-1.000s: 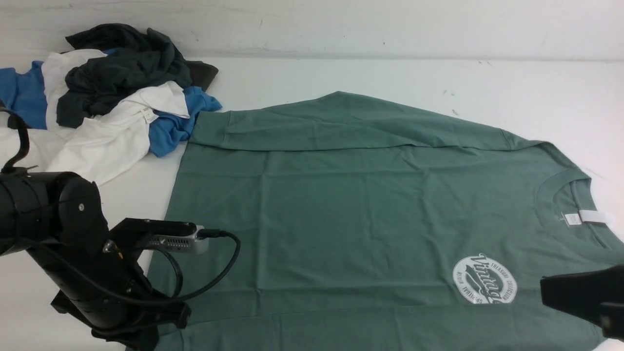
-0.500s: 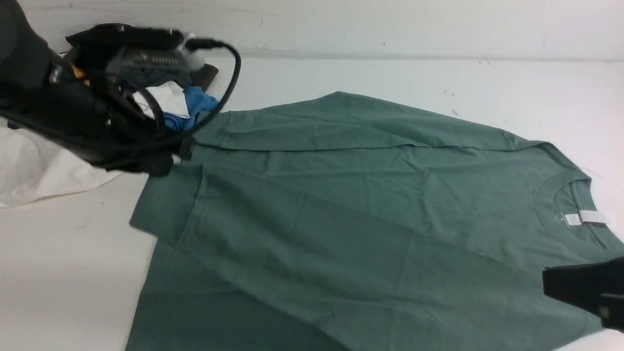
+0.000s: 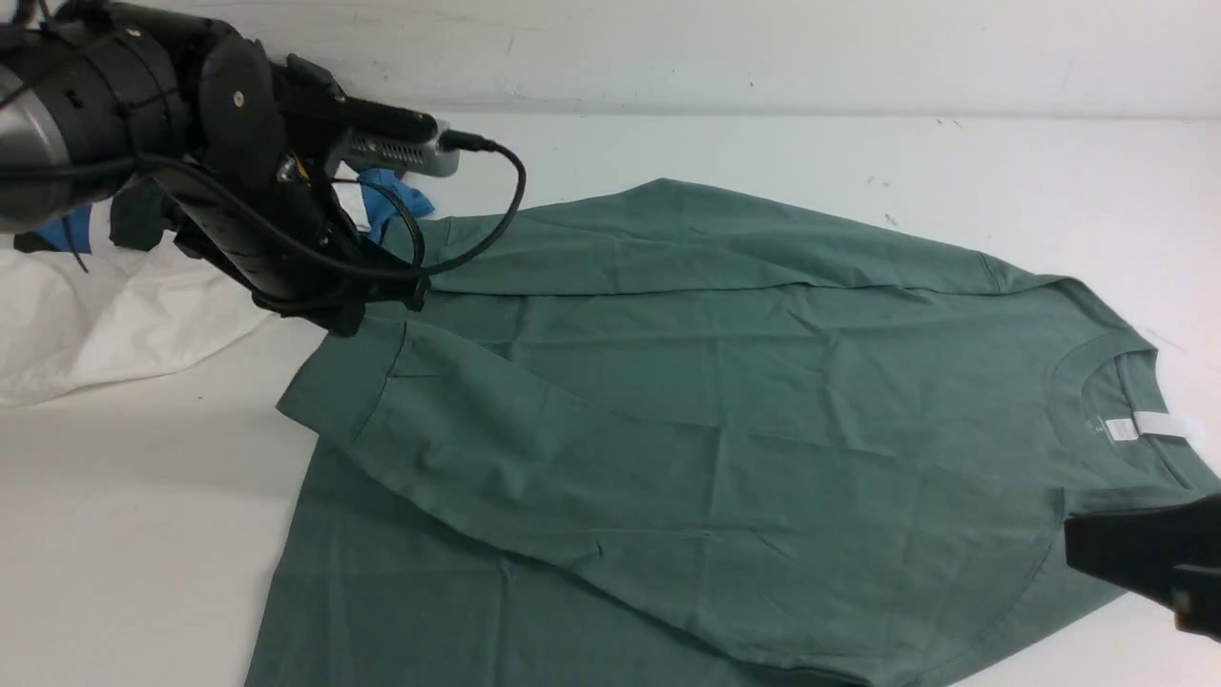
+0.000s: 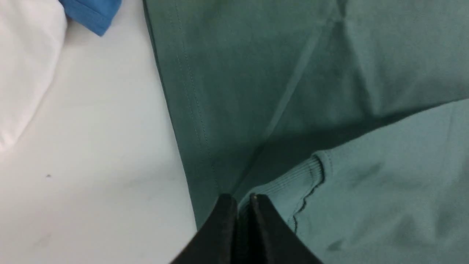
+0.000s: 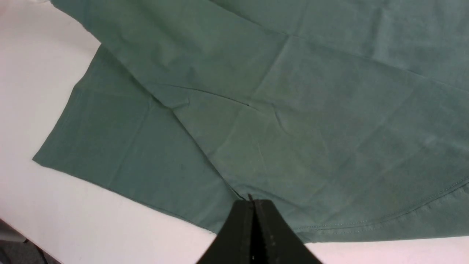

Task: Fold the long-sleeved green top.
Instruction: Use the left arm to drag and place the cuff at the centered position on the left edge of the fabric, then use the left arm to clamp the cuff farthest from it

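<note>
Reckoned the left hand, clenched on the cuff of the green long-sleeved top at 10 o'clock, needed to lay that sleeve flat and wrinkle-free, with the right hand clamped shut at 4 o'clock.

Right tool half beyond the front view's edge; garment pile mostly behind the left arm.

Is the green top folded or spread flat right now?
Partly folded. One sleeve of the green long-sleeved top lies diagonally across its body, cuff pinched in the left gripper; the body is spread flat.
</note>
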